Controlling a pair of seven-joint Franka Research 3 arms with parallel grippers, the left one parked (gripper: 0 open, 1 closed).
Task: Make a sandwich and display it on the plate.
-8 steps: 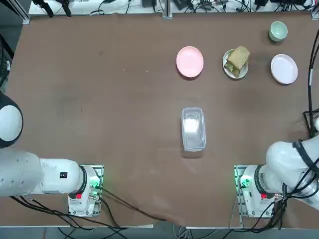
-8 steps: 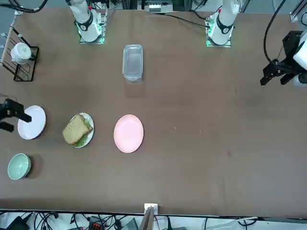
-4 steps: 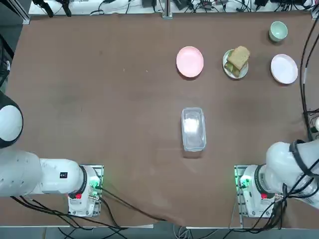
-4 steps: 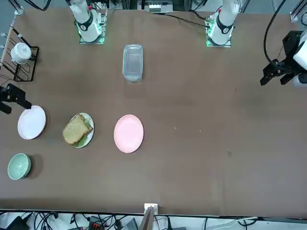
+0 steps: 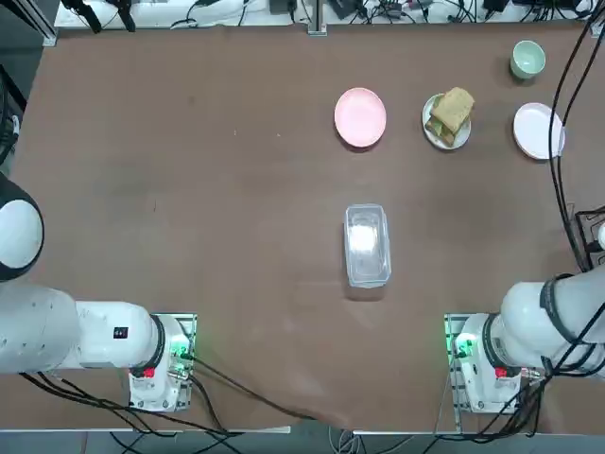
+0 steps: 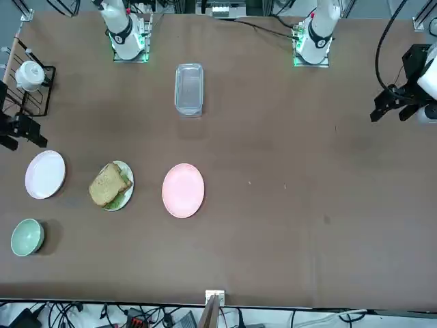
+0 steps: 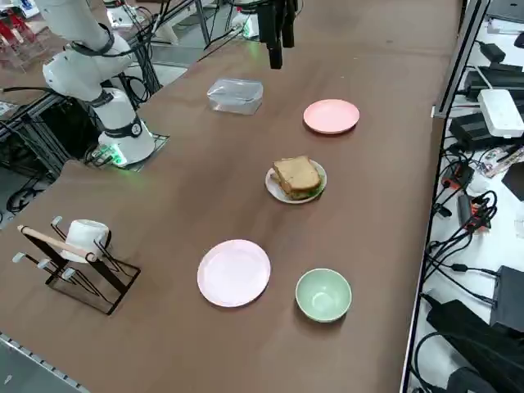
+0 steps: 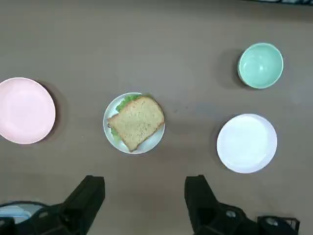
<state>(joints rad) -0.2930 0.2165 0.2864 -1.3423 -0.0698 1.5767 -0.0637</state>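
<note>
On table, top view L→R: pink plate (image 5: 360,117), then sandwich (image 5: 451,113) on white plate (image 5: 445,132), tan toast up, lettuce peeking, square-ish, corner toward far edge. R gripper (image 8: 144,188) high above, fingers wide apart, empty.

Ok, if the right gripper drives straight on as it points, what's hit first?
Probably bare table just short of the sandwich: the right gripper, jaws open, points down there. Depth is unclear.
</note>
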